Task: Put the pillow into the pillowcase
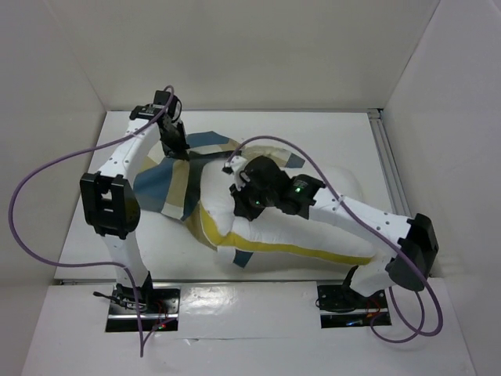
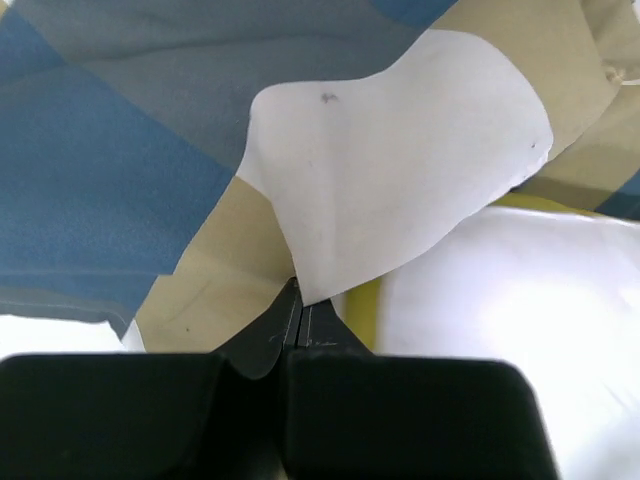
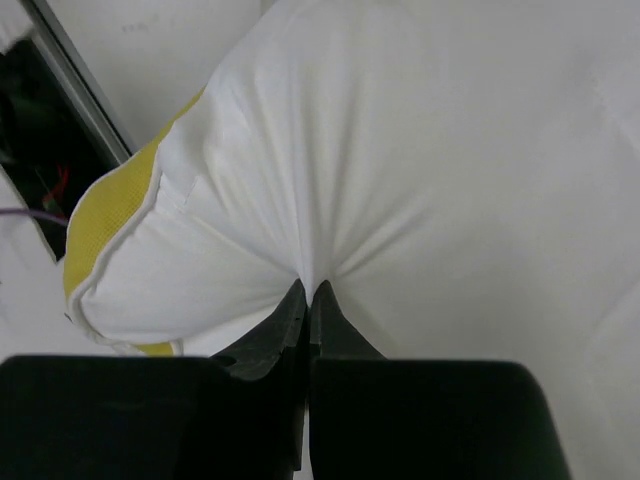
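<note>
Left first. Your left gripper [image 2: 300, 306] has its jaws pressed together on a fold of the pillowcase [image 2: 100, 170]. A cream block of the cloth rises straight ahead of the tips and carries one small dark speck. Blue blocks lie ahead to their left, and tan sits close on either side. Below and right of the jaws a bright white surface is washed out; it is the pillow.

Right next. Your right gripper [image 3: 308, 292] has its jaws shut on a pinch of the pillow [image 3: 450, 150], with puckers fanning out from the tips. The yellow edge [image 3: 110, 220] lies ahead to their left.

From above, the pillow lies on the table [image 1: 86, 251], touching the pillowcase. The right arm [image 1: 352, 211] covers the pillow's middle and hides those fingertips. How much of the pillow sits inside the case cannot be made out.
</note>
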You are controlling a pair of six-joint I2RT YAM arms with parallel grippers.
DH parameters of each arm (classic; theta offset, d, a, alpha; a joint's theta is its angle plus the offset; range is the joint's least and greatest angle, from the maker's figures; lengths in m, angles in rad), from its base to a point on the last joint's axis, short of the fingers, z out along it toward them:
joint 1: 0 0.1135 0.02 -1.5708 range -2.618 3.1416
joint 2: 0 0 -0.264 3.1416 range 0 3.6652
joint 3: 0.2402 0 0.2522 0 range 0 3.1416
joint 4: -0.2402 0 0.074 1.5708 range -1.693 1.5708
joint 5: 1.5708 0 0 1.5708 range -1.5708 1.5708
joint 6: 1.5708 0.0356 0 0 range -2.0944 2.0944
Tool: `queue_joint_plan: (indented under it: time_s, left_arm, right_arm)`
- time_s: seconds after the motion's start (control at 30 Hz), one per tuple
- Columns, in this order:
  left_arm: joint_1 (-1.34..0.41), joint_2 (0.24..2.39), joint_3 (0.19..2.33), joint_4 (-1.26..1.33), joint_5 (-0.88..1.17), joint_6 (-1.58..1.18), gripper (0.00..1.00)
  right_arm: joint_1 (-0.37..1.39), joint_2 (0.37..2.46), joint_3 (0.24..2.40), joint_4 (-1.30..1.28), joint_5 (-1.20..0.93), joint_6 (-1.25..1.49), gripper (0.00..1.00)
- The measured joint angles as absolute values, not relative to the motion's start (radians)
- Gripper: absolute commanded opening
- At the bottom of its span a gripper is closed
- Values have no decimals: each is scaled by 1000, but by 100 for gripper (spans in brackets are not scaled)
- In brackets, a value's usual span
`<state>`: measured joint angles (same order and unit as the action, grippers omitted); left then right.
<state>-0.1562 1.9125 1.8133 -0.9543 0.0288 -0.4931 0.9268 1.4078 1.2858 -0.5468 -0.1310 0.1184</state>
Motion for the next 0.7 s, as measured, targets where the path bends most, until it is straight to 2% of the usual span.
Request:
queue_joint_plan:
  time_s: [0.17, 0.4, 0.7]
  left_arm:
    - [-125, 1888, 1760, -964, 93, -492, 0]
    - [-123, 1884, 1714, -963, 176, -476, 0]
    - [-130, 1833, 1671, -966, 235, -443, 0]
  right_arm:
    - [943, 1476, 1192, -562, -141, 126, 0]
    - [948, 1493, 1190, -557, -90, 124, 0]
    - [969, 1605, 1417, -552, 47, 101, 0]
